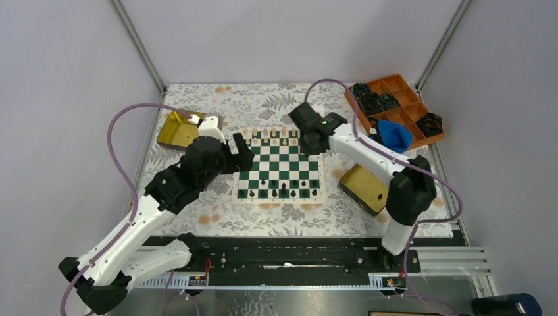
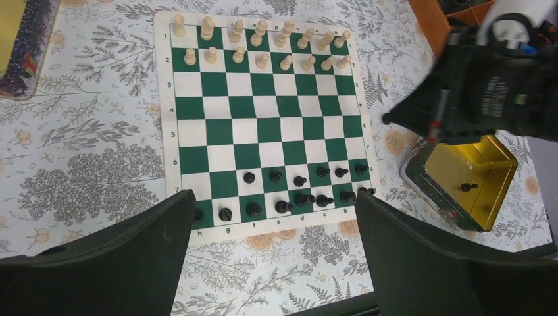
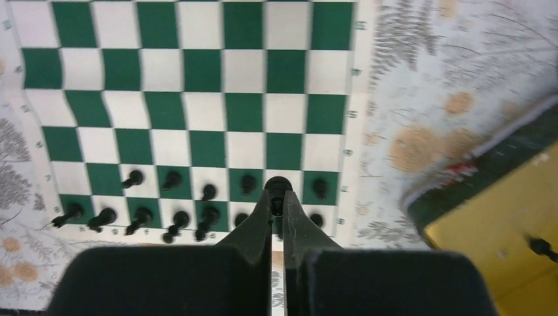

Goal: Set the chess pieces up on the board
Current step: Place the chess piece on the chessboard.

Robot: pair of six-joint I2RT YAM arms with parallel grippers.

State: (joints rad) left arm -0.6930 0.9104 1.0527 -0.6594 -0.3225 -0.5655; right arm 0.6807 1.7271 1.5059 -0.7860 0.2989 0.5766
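Right pincer [image 3: 277, 197] is squeezed fully shut, hanging up above the right side of the board [image 1: 279, 158]. A black pawn [image 3: 278, 184] shows its round head right at the tips. Honestly can't tell if it's pinched or just standing on the square behind them. Left pincer [image 1: 245, 157] is spread as wide as it goes with nothing in it, hanging by the board's left side.

Board's a flat green-and-white checkered mat with a white border, lying about mid-surface. Cream pieces [image 2: 263, 43] fill two tidy rows along the side facing the far edge. Black pieces [image 2: 299, 197] are on the side facing the near edge. Their back row looks mostly filled, the pawn row has empty squares at its left end, and not all of them sit centred. They're all tiny next to the pincers.

One more black piece [image 2: 468, 187] sits inside a gold tin [image 2: 454, 168] between the board and the surface's right edge. Second gold tin [image 1: 172, 128] is near the far-left corner, and there's an orange tray [image 1: 397, 84] in the far-right corner.
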